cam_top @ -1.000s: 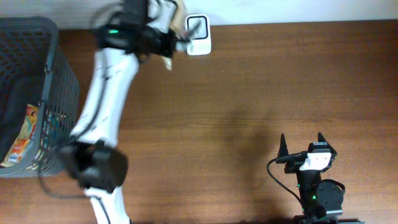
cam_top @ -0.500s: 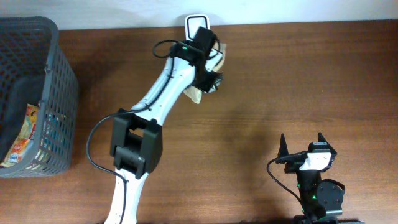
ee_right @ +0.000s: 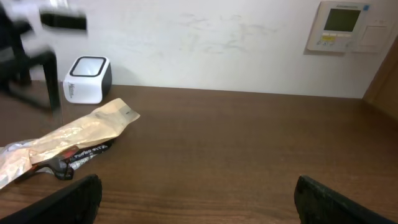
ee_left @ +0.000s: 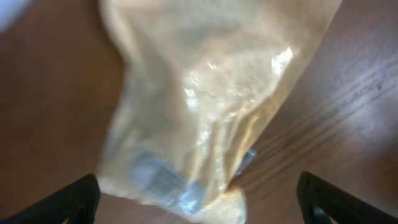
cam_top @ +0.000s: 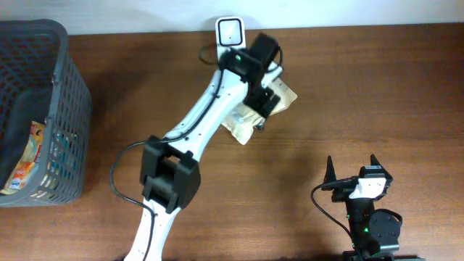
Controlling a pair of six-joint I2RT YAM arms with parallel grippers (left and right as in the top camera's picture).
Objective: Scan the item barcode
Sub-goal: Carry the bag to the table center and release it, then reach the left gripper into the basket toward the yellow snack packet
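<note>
Close to the near edge of the bench, toward its right corner, the right gripper (cam_top: 351, 165) is seen pointing at the far edge. Its two dark, pointed fingers (cam_top: 330, 168) are spread wide with nothing between them.

Further in, around the middle of the bench, a packet (cam_top: 241, 125) is laid flat on the brown wood-grain surface. It is a long, tan pouch of glossy, crinkled film with a dark printed strip near one end, and it is set at a slant, one end turned toward the far right corner.

The left gripper (ee_left: 198, 199) is held directly over the packet. Its black fingers (ee_left: 78, 196) are spread apart, one to either side of the pouch, and no pinch on it is seen.

Just beyond, at the far edge, a scanner (cam_top: 230, 30) is stood: a small white box with rounded corners and a dark window.

At the left edge, a basket (cam_top: 61, 87) of dark grey plastic lattice is placed, with colourful wrappers (cam_top: 27, 156) lying inside.
</note>
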